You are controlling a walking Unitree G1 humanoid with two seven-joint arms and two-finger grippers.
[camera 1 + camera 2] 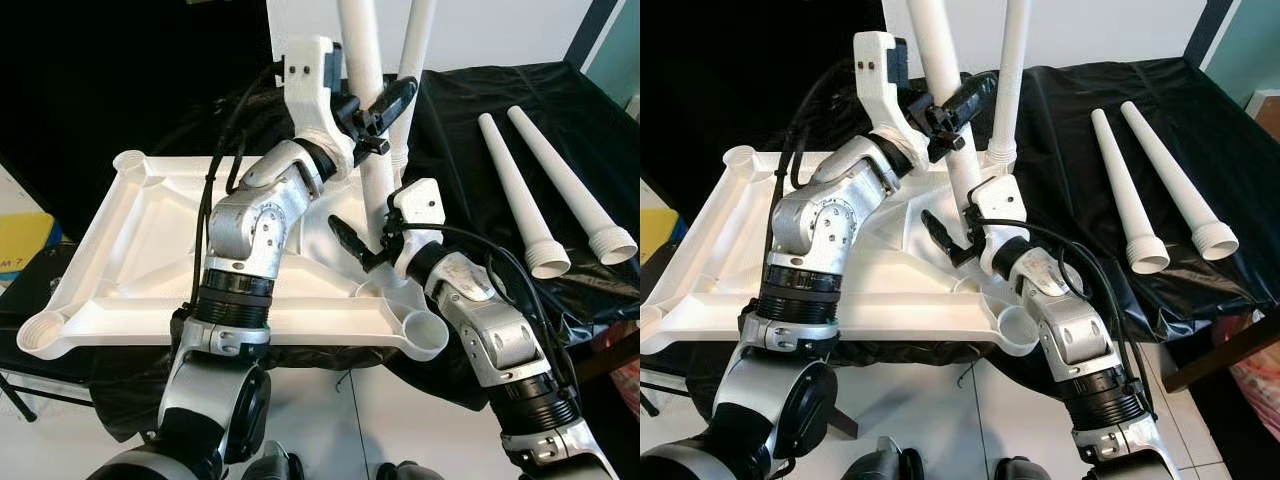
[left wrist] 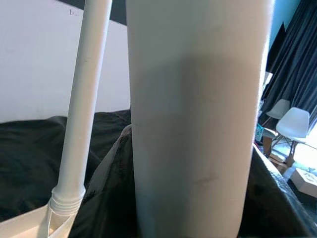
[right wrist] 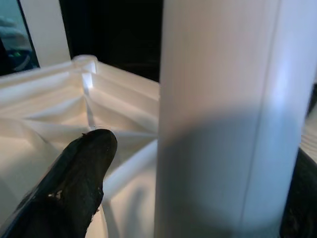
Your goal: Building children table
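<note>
Jaws: left gripper [image 1: 372, 112] clasped about the held leg [image 1: 362, 60] high on its shaft; right gripper [image 1: 365, 240] spread around the same leg low down, one black finger [image 3: 74, 173] lying beside the shaft, the other not clear enough to say whether it touches. Item: held leg, white tapered tube, long axis close to upright with a slight tilt, its lower end at the table top [image 1: 130, 250], apparently at the near-right corner region, though the arms hide the exact seat. Table top: white moulded tray shape, lying underside-up on the black cloth [image 1: 470, 110], ribs and corner sockets showing; an open socket [image 1: 428, 335] sits just beside the right gripper on its near side. Fitted leg [image 1: 415, 60]: standing in the far-right corner of the table top, just behind the held leg. Spare legs [image 1: 545, 190]: two, lying side by side on the cloth, well apart from the table top on its right. Governing relation: both grippers are stacked along one upright shaft, left above right, so any seating or turning would run down that axis.
</note>
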